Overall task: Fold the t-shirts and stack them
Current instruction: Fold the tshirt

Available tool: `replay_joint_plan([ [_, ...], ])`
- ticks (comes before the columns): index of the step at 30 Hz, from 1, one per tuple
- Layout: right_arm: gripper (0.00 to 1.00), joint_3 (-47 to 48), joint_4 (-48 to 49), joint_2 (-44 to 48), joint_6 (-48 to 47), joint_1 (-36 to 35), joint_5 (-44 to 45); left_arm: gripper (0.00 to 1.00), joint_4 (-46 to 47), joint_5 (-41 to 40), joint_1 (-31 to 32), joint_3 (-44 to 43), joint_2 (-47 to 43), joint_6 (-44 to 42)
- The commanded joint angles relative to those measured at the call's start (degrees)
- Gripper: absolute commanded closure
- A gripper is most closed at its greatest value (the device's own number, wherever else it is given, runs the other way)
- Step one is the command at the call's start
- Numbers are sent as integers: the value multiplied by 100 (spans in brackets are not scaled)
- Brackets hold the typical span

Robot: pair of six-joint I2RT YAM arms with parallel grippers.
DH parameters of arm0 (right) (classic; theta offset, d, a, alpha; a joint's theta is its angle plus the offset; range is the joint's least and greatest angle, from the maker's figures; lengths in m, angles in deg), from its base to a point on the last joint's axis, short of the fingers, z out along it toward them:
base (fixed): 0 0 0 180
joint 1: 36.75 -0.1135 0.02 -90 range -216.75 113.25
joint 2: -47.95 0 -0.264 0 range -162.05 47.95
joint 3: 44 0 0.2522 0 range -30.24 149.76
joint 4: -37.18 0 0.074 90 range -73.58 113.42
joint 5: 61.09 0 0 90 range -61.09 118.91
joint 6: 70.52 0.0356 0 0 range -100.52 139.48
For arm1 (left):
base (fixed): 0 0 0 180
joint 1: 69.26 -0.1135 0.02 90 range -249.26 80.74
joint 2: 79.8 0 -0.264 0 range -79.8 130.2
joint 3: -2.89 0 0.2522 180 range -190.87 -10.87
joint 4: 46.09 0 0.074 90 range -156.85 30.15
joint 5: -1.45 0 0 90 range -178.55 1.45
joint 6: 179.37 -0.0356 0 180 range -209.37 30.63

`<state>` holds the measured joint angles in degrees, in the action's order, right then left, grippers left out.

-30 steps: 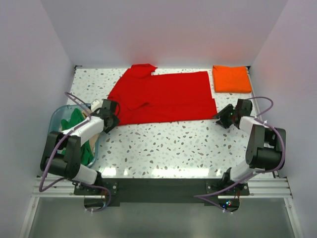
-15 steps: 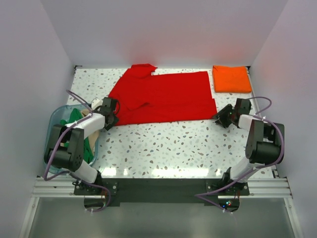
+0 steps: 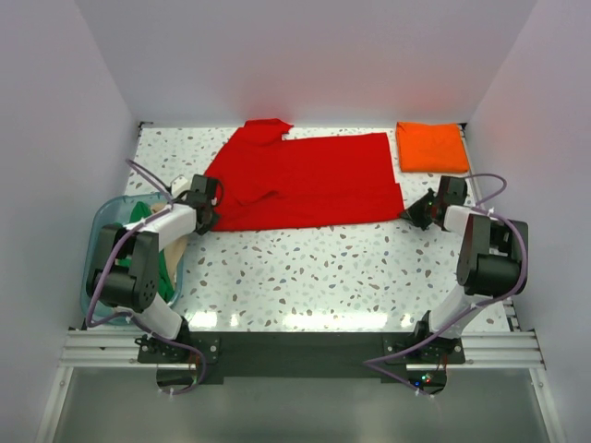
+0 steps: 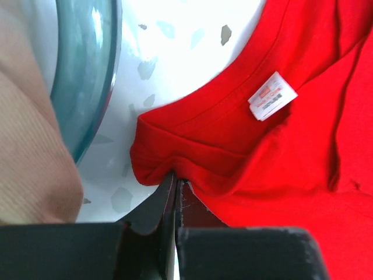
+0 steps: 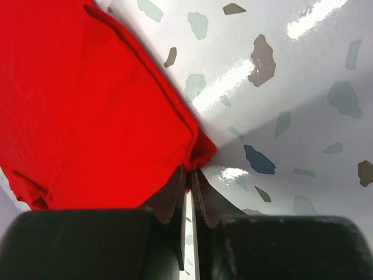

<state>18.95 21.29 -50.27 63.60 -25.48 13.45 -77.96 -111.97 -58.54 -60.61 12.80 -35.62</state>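
A bright red t-shirt (image 3: 305,180) lies spread flat across the back of the table, its white neck label (image 4: 271,104) showing in the left wrist view. My left gripper (image 3: 208,214) is shut on the shirt's near left edge (image 4: 175,153), the cloth bunched at the fingertips. My right gripper (image 3: 413,214) is shut on the shirt's near right corner (image 5: 201,153). A folded orange t-shirt (image 3: 431,146) rests at the back right. A green t-shirt (image 3: 148,242) and a tan one (image 4: 29,134) sit in the tub.
A clear bluish plastic tub (image 3: 106,221) stands at the left edge beside my left arm; its rim (image 4: 87,76) shows close to the left fingers. White walls close in the speckled table (image 3: 323,268) on three sides.
Both grippers have moved in to the red shirt's near corners and closed on the cloth. The shirt itself lies where it was.
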Motion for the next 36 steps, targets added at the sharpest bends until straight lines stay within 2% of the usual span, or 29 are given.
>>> replay_joint_plan([
  [1, 97, 275, 20, 135, 0, -19, 158, 100, 27, -233, -79, -308, -40, -208],
  [2, 100, 293, -32, 188, -26, -19, 175, 100, -8, -233, -79, -326, -57, -208],
  [9, 100, 223, -726, 847, -289, 95, 360, 100, -263, -181, -79, -63, -426, -94],
  [20, 100, -480, -1632, 2130, -755, 683, 193, 100, -685, -31, 26, 851, -1876, 205],
  [30, 100, -920, -2941, 3483, -1212, 842, 456, 100, -1239, 153, 176, 1677, -3299, 548],
  [36, 100, -1034, -3513, 4213, -1230, 851, 614, 100, -1458, 329, 211, 1941, -3766, 662],
])
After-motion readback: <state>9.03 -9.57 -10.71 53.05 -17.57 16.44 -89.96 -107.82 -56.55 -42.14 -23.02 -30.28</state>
